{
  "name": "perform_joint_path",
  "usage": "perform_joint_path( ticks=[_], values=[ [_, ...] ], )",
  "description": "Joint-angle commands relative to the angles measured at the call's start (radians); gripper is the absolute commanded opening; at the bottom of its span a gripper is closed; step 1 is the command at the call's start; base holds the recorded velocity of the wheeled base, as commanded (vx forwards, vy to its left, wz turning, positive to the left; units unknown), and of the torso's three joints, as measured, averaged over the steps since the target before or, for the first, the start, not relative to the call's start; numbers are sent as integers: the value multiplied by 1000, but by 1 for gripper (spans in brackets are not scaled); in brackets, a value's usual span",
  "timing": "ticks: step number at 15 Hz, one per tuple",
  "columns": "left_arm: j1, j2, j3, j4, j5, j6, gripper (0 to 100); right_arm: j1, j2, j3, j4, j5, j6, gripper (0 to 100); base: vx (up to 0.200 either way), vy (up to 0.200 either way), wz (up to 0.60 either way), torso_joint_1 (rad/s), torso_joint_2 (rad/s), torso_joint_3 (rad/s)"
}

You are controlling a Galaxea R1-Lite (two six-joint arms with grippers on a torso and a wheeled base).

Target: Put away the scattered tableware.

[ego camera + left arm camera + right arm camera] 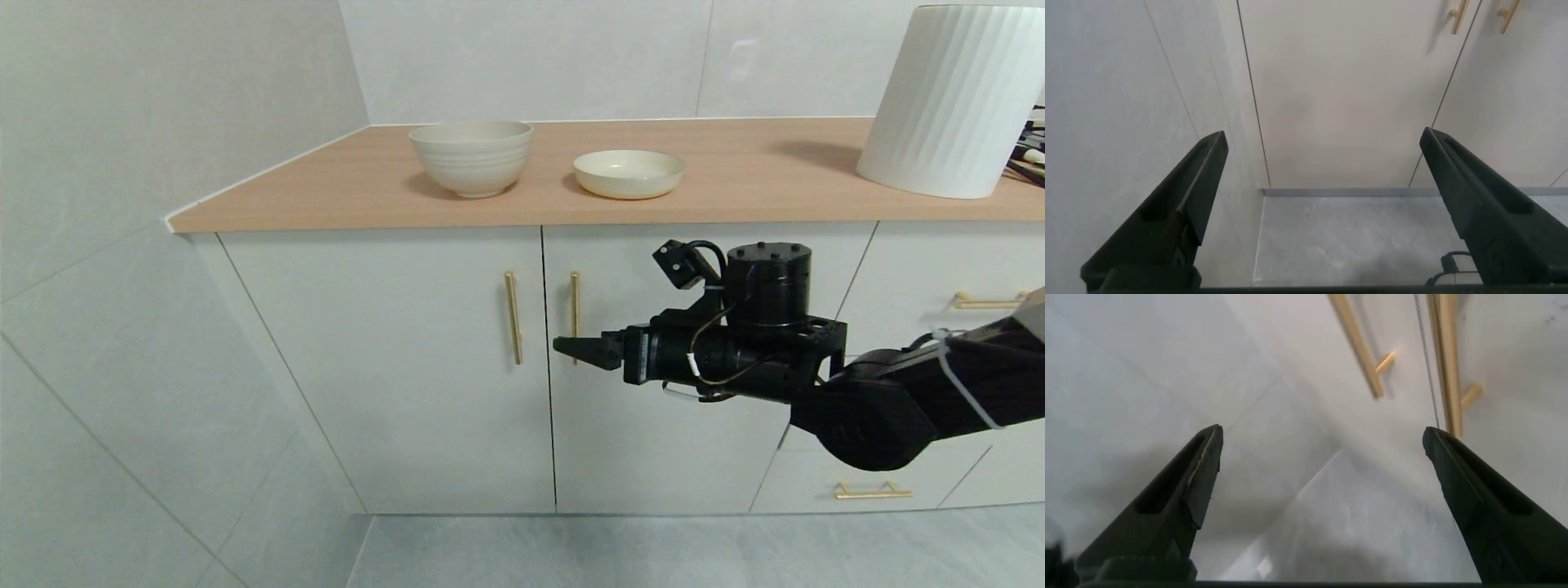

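Two pieces of tableware stand on the wooden countertop point(735, 175): a deep ribbed cream bowl point(471, 158) and, to its right, a shallow cream dish point(629, 173). Below them, my right gripper point(571, 349) hangs in front of the closed cabinet doors, its tips level with the right door's gold handle point(575, 314). In the right wrist view that gripper point(1321, 431) is open and holds nothing, with both gold handles point(1445, 363) ahead of it. My left gripper point(1323, 139) is open too, low before the cabinet's left door point(1355, 90) and the floor.
A tall white ribbed cylinder point(951, 98) stands at the counter's right end. The left door's handle point(513, 317) sits close beside the right one. Drawers with gold pulls point(988, 300) lie to the right. A tiled wall point(122, 286) closes the left side.
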Motion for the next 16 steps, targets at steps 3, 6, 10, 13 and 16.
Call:
perform_joint_path(
  ticks=[3, 6, 10, 13, 16],
  values=[
    [1, 0, 0, 0, 0, 0, 100, 13, 120, -43, -112, -27, 55, 100, 0, 0, 0, 0, 0, 0],
    [1, 0, 0, 0, 0, 0, 100, 5, 171, -109, -114, -32, 57, 100, 0, 0, 0, 0, 0, 0],
    [1, 0, 0, 0, 0, 0, 100, -16, 175, -135, -112, -34, 57, 100, 0, 0, 0, 0, 0, 0],
    [1, 0, 0, 0, 0, 0, 100, -16, 214, -178, -114, -37, 57, 100, 0, 0, 0, 0, 0, 0],
    [1, 0, 0, 0, 0, 0, 100, -16, 237, -198, -115, -50, 58, 100, 0, 0, 0, 0, 0, 0]
  ],
)
